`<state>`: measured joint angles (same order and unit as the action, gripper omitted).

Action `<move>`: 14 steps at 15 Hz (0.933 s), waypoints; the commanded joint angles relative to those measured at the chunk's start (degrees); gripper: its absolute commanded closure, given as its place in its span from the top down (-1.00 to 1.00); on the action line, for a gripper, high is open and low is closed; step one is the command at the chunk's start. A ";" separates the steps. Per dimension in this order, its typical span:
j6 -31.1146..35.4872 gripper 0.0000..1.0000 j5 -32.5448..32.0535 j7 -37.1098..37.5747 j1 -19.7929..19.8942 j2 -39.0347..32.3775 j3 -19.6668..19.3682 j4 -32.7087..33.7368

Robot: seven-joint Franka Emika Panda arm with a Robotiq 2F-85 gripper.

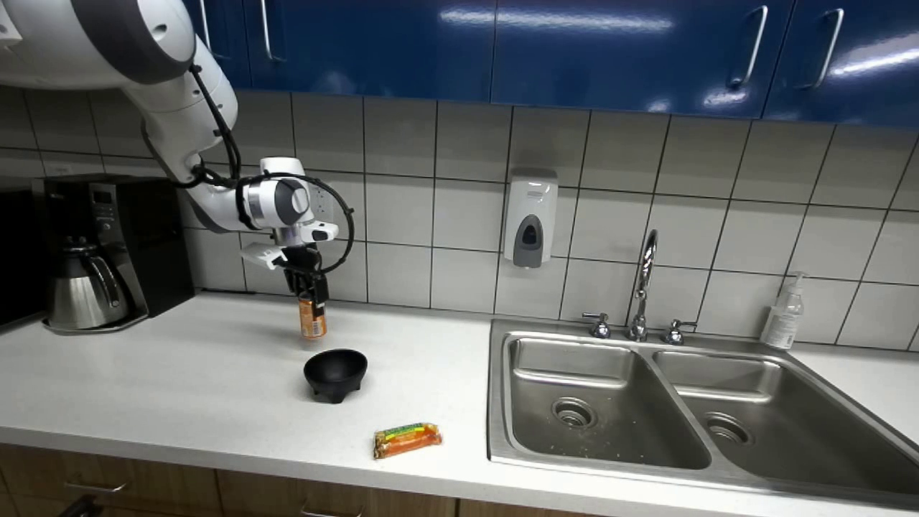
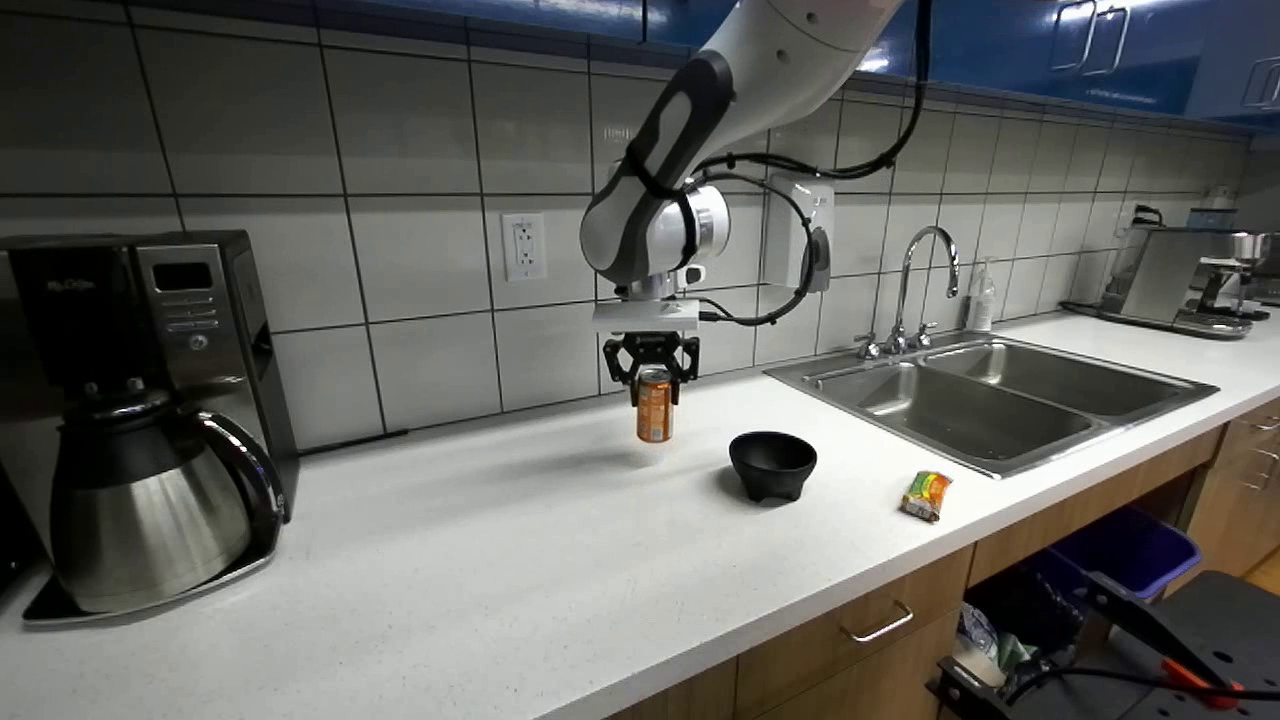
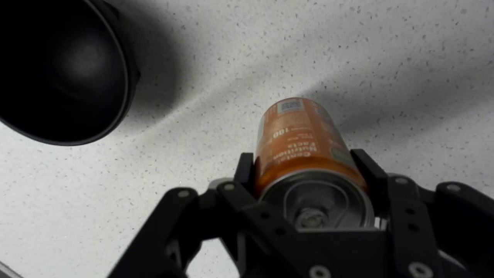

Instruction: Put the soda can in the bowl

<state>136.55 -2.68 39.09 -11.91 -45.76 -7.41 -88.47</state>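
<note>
The soda can (image 1: 313, 324) is an orange, upright metal cylinder, seen in both exterior views (image 2: 655, 418) and in the wrist view (image 3: 295, 135). My gripper (image 2: 656, 396) is shut on its upper part, with one finger on each side, as the wrist view (image 3: 303, 164) shows. The can hangs a little above the white counter. The black bowl (image 1: 334, 386) stands on short feet beside the can, apart from it. In an exterior view the bowl (image 2: 772, 482) is to the can's right; in the wrist view the bowl (image 3: 125, 96) is at the upper left, partly cut off, its visible inside empty.
An orange-and-green snack packet (image 1: 407, 439) lies near the counter's front edge. A steel double sink (image 1: 498, 402) with a faucet (image 1: 644, 280) is beyond it. A coffee maker with a steel carafe (image 2: 150, 510) stands at the opposite end. A tiled wall (image 2: 420, 260) runs behind.
</note>
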 commanded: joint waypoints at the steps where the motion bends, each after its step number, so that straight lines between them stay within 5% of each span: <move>1: 1.43 -0.21 0.22 1.12 0.01 5.85 -0.74 -5.86; 14: 6.83 -0.21 -3.51 1.64 -0.16 17.69 -4.85 -23.05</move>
<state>141.25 -3.85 39.29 -11.70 -33.19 -11.92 -105.13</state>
